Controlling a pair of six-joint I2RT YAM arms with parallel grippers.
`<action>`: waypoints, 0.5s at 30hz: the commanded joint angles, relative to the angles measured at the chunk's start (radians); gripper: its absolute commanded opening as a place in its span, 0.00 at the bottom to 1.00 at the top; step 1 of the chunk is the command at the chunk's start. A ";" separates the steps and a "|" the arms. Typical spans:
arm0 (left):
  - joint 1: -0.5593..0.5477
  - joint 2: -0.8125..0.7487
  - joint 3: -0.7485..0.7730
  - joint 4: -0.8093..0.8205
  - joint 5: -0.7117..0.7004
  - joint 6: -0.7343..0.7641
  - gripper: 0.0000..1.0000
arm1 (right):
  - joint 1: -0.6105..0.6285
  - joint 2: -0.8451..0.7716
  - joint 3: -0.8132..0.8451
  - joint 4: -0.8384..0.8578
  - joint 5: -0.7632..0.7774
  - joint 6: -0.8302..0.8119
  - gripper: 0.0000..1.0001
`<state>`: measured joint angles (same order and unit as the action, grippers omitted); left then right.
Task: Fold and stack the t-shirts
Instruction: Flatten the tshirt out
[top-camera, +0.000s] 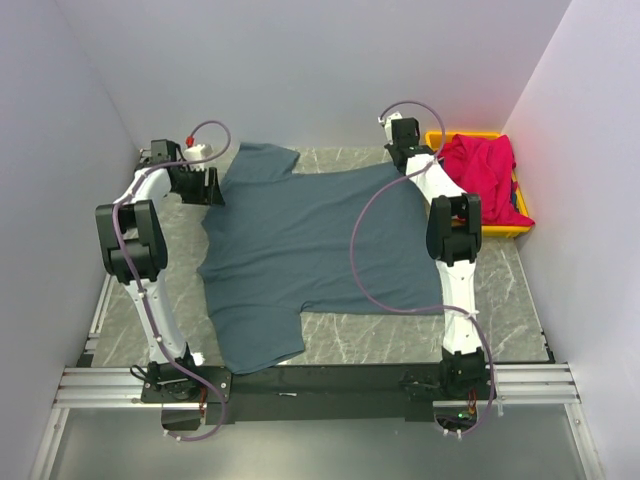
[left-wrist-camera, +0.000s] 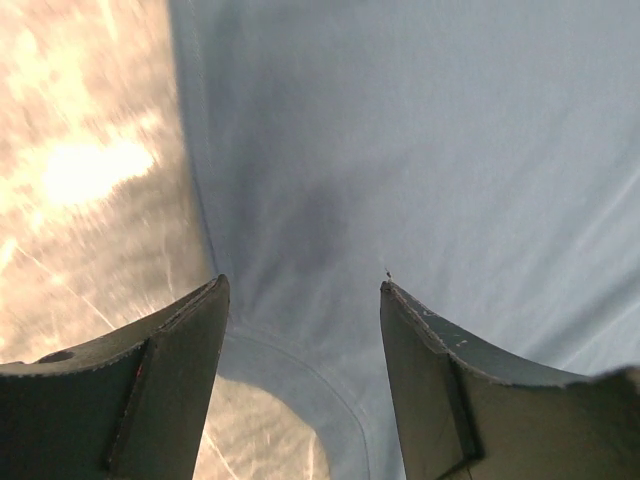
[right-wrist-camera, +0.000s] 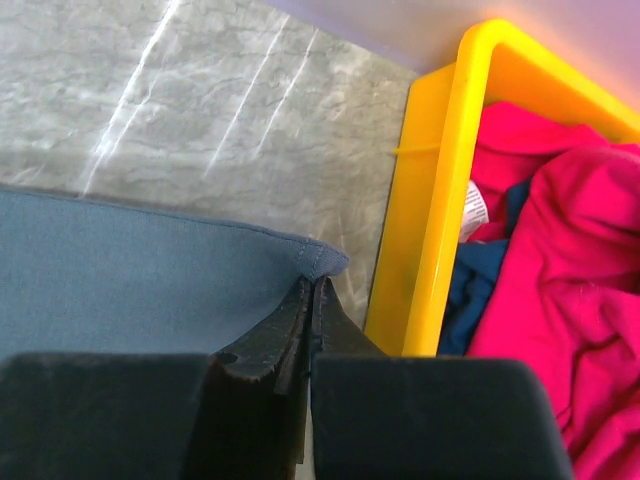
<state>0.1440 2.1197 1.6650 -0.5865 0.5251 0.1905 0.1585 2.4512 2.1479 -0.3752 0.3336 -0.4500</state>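
Right gripper (right-wrist-camera: 312, 285) is what I check first: its fingers are pressed together on a corner of the blue-grey t-shirt (top-camera: 310, 240), with the cloth's hemmed tip pinched at the very fingertips, just beside the outer wall of the yellow bin (right-wrist-camera: 440, 200). On the other side, my left gripper (left-wrist-camera: 305, 290) has its fingers spread apart over the same shirt, near a curved, seamed edge; I cannot tell from the wrist view whether the tips touch the cloth. The grey, marble-patterned surface (top-camera: 510, 300) carries everything. Most of its middle is covered by the blue-grey t-shirt, which lies spread out nearly flat, one short sleeve pointing to the far side and the other to the near side, the body running toward the right arm. It shows a few soft creases and its edge along the right side sags in a loose curve. The yellow bin sits at the far right corner of the surface, against the wall. It holds the red t-shirt (top-camera: 480, 165), crumpled in a heap that rises above the rim. Under the red folds I can see a bit of dark blue cloth (right-wrist-camera: 480, 280), and a small white label (right-wrist-camera: 473, 210) lies against the inside wall.
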 joint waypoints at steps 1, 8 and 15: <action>-0.004 0.031 0.079 0.065 0.021 -0.062 0.67 | -0.005 0.034 0.062 0.085 0.047 -0.038 0.00; -0.032 0.095 0.196 0.099 -0.005 -0.105 0.63 | -0.005 0.086 0.092 0.116 0.087 -0.075 0.23; -0.043 0.108 0.210 0.076 -0.011 -0.114 0.63 | 0.000 0.039 0.098 0.052 0.047 -0.038 0.72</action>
<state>0.1047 2.2353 1.8454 -0.5083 0.5072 0.0887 0.1581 2.5385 2.2120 -0.3172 0.3870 -0.5121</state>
